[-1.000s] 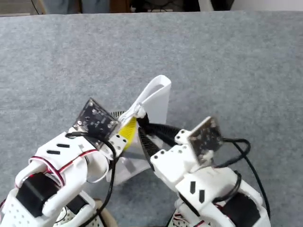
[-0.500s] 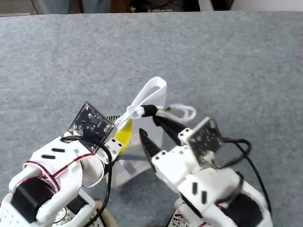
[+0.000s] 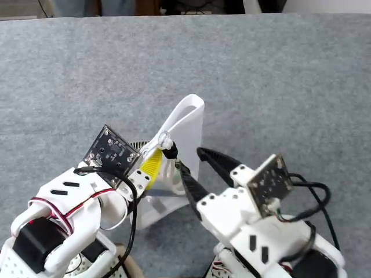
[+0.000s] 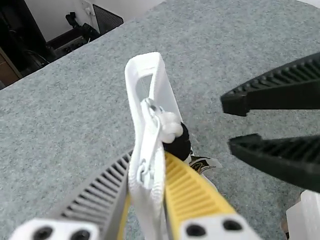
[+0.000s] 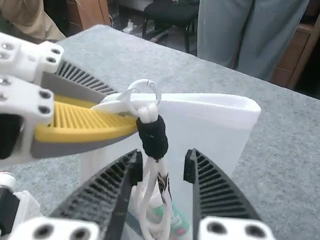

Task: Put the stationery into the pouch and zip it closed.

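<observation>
The left gripper [image 4: 148,167] is clamped on the top edge of the white pouch [image 3: 190,124], just beside its zip. The right gripper [image 5: 162,160] is spread open, its 2 black jaws either side of the black zip pull [image 5: 152,137]. The pouch stands upright on the grey bench [image 3: 278,75].

Nothing fancy: a grey felt-covered desk [image 3: 278,75], with a black chair [image 5: 167,11] and some wooden furniture [image 5: 301,52] beyond its far edge.
</observation>
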You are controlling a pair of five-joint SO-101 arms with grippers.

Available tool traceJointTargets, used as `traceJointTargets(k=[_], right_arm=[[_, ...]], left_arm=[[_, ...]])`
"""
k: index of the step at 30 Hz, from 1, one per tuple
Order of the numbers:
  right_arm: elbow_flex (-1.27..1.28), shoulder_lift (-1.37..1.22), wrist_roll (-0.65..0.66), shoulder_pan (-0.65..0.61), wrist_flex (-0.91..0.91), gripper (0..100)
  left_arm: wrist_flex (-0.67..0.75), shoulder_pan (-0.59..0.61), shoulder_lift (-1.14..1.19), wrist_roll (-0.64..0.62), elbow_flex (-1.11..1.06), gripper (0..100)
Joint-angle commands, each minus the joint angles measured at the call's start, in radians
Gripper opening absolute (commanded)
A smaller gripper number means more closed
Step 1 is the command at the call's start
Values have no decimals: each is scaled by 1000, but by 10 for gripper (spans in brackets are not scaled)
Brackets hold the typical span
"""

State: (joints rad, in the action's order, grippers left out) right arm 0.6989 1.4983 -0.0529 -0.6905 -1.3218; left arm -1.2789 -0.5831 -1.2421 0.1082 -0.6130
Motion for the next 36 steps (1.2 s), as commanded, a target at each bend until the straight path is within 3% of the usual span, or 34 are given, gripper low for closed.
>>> traceJointTargets(k=[1,10,17,36], right_arm=[[62,-1,2,-12,110,159],[170,-1,-5,-14,187,159],[177,-10,-6,-34,273,157],[228,-2,-6,-77,278,156]], left_arm=[[-11,8,-15,-9,50,28],[-52,-1,-43,-12,105,28],[-52,-1,-49,-103,105,28],[-51,-2,-49,-107,110,28]])
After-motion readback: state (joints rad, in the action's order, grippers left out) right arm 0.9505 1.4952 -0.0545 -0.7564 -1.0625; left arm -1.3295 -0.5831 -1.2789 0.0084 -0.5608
